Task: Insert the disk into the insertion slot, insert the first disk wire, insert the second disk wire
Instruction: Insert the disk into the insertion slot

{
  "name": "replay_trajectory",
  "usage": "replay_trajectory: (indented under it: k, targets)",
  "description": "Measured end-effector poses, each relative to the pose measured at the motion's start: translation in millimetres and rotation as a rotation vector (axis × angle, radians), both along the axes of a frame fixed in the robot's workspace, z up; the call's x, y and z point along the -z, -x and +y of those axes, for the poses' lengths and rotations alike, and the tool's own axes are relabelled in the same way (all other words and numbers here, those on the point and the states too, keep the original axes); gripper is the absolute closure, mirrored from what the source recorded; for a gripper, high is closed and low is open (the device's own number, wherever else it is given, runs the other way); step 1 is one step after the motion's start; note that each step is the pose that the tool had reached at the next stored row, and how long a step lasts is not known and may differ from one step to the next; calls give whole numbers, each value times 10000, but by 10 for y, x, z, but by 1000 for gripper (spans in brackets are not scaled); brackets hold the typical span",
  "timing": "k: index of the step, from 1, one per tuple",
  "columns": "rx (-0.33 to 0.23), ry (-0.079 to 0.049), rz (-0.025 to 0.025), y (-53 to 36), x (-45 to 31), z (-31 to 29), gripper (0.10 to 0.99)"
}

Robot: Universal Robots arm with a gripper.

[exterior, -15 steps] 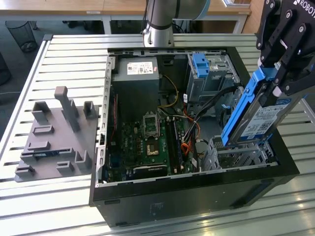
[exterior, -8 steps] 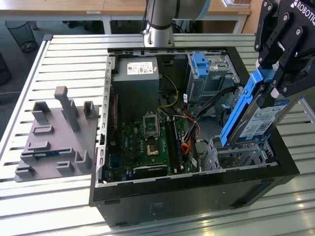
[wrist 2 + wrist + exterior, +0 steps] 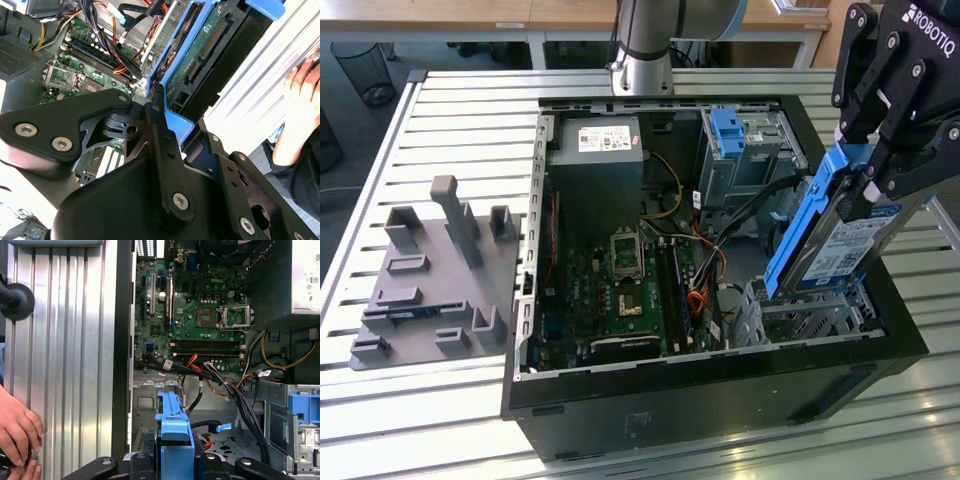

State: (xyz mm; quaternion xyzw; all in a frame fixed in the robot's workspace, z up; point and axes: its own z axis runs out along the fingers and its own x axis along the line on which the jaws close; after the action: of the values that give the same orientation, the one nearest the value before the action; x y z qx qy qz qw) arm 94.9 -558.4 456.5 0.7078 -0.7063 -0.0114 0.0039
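At the exterior view's right, over the near corner of the open black sheet-metal computer case (image 3: 720, 420), the black jointed hand (image 3: 880, 175) is clenched on the flat grey metal disk (image 3: 840, 240) with a white label, framed in a bright blue plastic carrier. The disk is steeply tilted, its lower end at the top rim of the low silver-grey perforated sheet-metal insertion slot (image 3: 800, 315); I cannot tell if they touch. The second wrist view shows the disk's green circuit-board underside (image 3: 200, 45). Loose black, red and orange cables (image 3: 705, 270) lie between the slot and the green motherboard (image 3: 620, 290). The case rests on a ribbed aluminium tabletop (image 3: 470, 120), with a matte grey plastic fixture (image 3: 430, 275) close beside it. A person's fingers (image 3: 17, 425) rest on the tabletop.
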Motion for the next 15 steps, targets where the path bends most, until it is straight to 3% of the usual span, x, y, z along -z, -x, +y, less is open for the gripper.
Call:
replay_trajectory:
  k: [15]
  targets:
    - [37,-1,0,21,77,39,722]
